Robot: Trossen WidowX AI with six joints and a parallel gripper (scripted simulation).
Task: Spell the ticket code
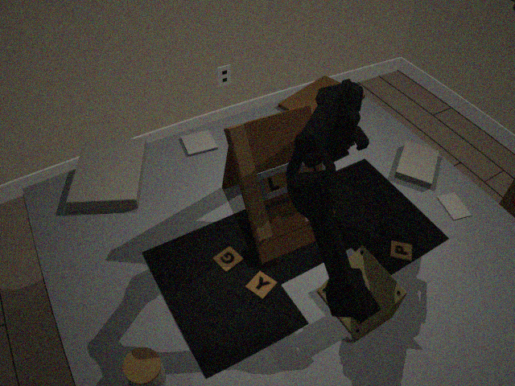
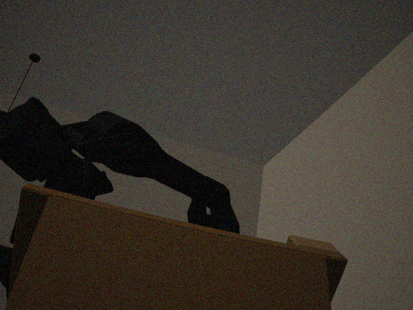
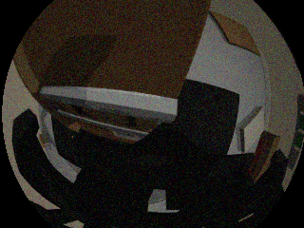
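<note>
The brown board (image 1: 274,143) (image 2: 166,267) (image 3: 142,43) leans upright, with the pale letter rail (image 1: 271,171) (image 3: 128,98) across it. A tile L (image 1: 282,182) sits in the rail. The arm hides much of the rail's right part. Tile G (image 1: 228,258) and tile Y (image 1: 261,285) lie loose left of the board's foot. Tile P (image 1: 401,250) lies at the right. My gripper is shut on a letter tile. It is close in front of the rail; its fingertips are lost in the dark and behind the arm. I cannot read the ticket's code.
The tiles lie on a black mat (image 1: 187,303). A large pale block (image 1: 109,174) is at the left, a smaller one (image 1: 418,162) at the right. Pale flat pieces (image 1: 199,141) (image 1: 454,205) lie on the counter. An orange round object (image 1: 142,367) is at the front left.
</note>
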